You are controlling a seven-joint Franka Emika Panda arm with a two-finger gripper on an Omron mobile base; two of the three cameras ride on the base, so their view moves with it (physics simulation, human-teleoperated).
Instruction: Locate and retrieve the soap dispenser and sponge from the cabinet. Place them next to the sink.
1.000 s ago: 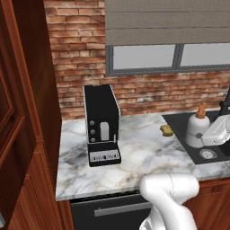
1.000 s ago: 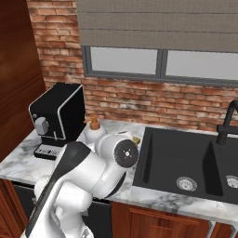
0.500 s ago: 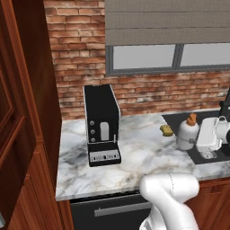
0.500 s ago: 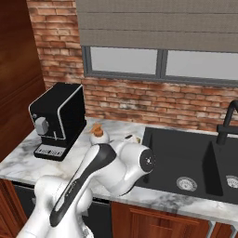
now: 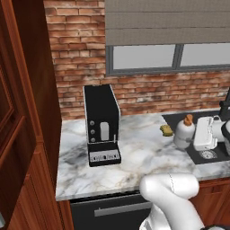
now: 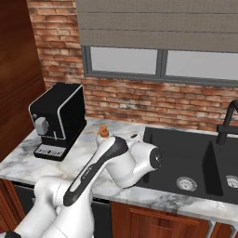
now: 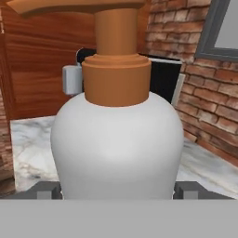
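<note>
Hand view: soap dispenser (image 7: 117, 139) sits very close, pale rounded body with tan-orange pump collar above, upright between the two dark fingertips (image 7: 46, 189), one at each lower side of the bottle. Jaws stand wide, flanking the bottle's widest part; the pads hold it by its sides. Behind it, coffee machine (image 7: 165, 76), brick wall (image 7: 186, 56) and a reddish wood panel.

Left base view: dispenser (image 5: 184, 132) is held in the air above the marble counter (image 5: 134, 152), right at the left edge of the black sink (image 5: 179, 117). White gripper (image 5: 198, 134) is just beside it on the sink side, over the basin. Sponge (image 5: 166, 130), small and yellow, lies on the marble just left of the bottle, near the sink's back corner, apart from the gripper. Black coffee machine (image 5: 101, 123) stands well to the left; cabinet (image 5: 24, 112) rises along the left edge of frame.

Right base view: arm's forearm and wrist cover most of the bottle; its orange pump top (image 6: 102, 132) pokes up behind the arm, left of the sink (image 6: 186, 153). Black faucet (image 6: 228, 122) at far right of the basin, round metal drain (image 6: 183, 183) on the basin floor.
</note>
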